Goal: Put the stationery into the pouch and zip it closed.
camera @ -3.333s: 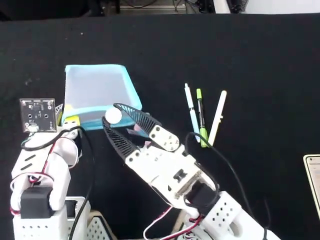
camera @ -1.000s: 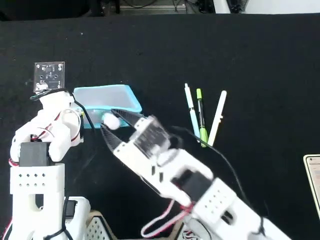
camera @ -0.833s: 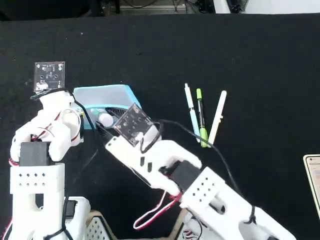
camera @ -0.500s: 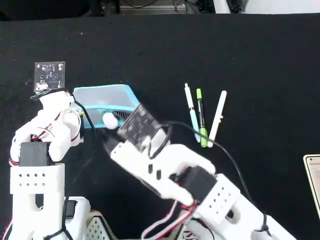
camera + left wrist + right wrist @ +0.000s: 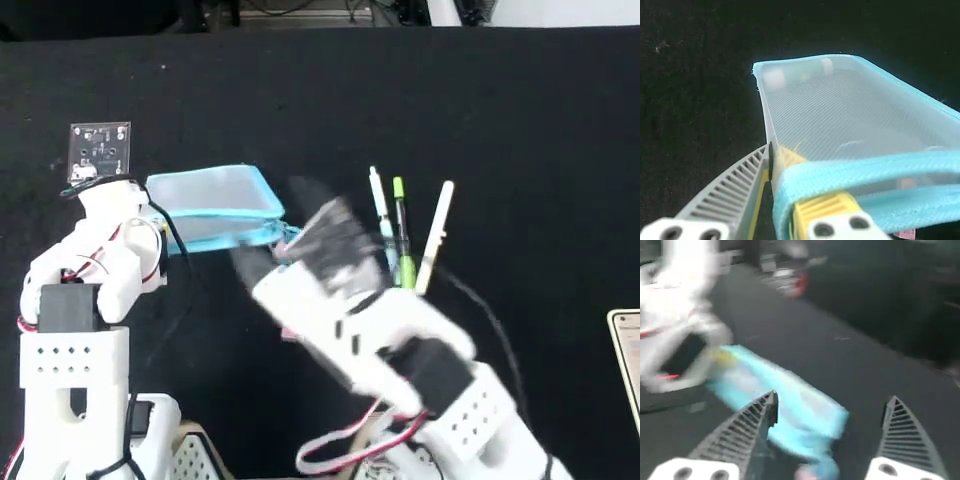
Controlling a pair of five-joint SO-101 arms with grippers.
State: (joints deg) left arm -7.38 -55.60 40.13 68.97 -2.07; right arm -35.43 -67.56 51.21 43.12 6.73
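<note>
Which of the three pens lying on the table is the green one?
The middle pen, green with a dark section, lying between the white-and-blue pen and the all-white pen.

I'm looking down on a table (image 5: 500, 100) draped in black cloth (image 5: 300, 90), evenly lit from above. Past its far edge I can see a strip of cables (image 5: 300, 12) and a white surface (image 5: 560, 12). A pale card (image 5: 627, 362) lies at the table's right edge.

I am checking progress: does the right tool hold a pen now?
No, the right tool is open and empty, and the three pens lie on the table, apart from the pouch.
</note>
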